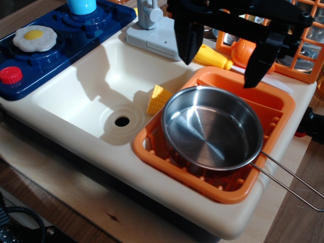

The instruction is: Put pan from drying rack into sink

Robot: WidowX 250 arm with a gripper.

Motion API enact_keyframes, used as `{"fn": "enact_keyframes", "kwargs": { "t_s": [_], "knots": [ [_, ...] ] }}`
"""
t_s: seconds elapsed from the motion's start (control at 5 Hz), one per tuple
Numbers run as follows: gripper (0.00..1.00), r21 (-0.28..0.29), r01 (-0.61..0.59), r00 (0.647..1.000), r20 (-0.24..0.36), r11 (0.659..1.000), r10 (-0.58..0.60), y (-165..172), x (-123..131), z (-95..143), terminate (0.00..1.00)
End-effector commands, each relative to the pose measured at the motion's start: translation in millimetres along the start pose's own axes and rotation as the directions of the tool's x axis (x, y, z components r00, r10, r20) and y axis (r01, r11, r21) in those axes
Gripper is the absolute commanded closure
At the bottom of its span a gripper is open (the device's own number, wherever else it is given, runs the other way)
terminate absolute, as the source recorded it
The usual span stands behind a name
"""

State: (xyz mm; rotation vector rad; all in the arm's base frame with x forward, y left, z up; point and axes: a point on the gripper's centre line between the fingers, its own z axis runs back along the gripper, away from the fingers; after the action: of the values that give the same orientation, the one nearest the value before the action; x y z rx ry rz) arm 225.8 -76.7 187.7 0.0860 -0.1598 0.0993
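Steel pan sits in the orange drying rack — gripper above, spread wide, empty.

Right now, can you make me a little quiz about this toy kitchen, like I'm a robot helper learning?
1. True or false: the pan already sits in the sink.
2. What lies in the sink beside the drying rack? A) a yellow corn piece B) a spoon C) a red cup
3. Fill in: the fried egg rests on the dark blue ____.

Key:
1. False. It sits in the drying rack, its wire handle poking over the rim.
2. A
3. Stovetop. The open pincer hangs above the rack, holding nothing.
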Motion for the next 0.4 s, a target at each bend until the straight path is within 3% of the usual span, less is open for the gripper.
{"fn": "enact_keyframes", "kwargs": {
  "t_s": [0.0,0.2],
  "knots": [
    [0.00,0.000,0.000,1.000,0.000,1.000,0.000,0.0,0.0,0.0,0.00],
    [0.00,0.003,0.052,0.998,0.016,0.999,-0.052,14.6,-5.4,-8.5,0.00]
  ]
}}
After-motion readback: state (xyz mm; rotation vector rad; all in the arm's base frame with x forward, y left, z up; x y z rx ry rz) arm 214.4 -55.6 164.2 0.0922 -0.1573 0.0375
